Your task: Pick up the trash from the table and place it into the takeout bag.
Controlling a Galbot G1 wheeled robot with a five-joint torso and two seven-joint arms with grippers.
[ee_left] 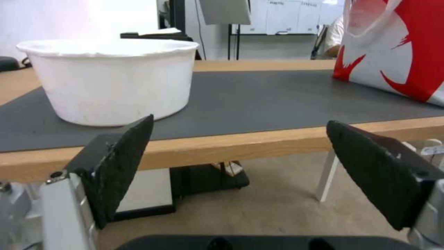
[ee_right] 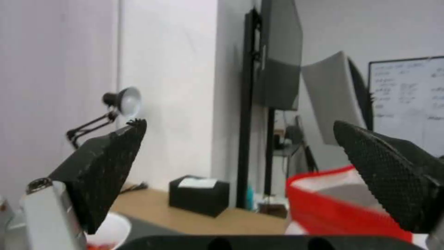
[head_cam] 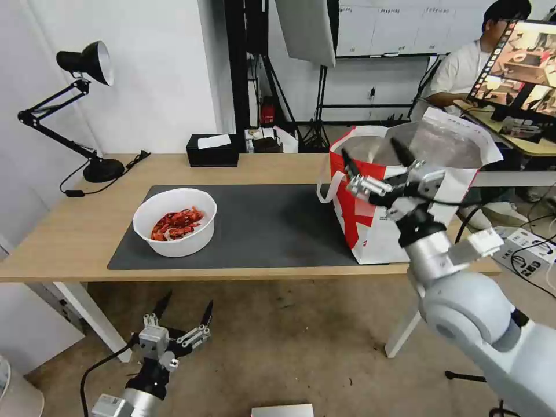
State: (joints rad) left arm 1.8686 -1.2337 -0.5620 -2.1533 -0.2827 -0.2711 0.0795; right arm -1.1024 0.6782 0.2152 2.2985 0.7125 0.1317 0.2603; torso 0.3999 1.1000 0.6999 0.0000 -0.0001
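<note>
Near the left end of the dark grey mat [head_cam: 260, 226] on the table [head_cam: 75, 231] stands the white bowl [head_cam: 175, 222] of red crayfish shells. At the mat's right end the takeout bag [head_cam: 376, 226] stands open, white with red panels; its print is too small to read. Above the bag's mouth hangs the right gripper [head_cam: 376, 155], fingers apart and empty. Below the table's front edge, the left gripper [head_cam: 184, 310] waits, fingers apart. A black tissue box [head_cam: 212, 150] and a desk lamp [head_cam: 81, 110] sit along the back edge.
</note>
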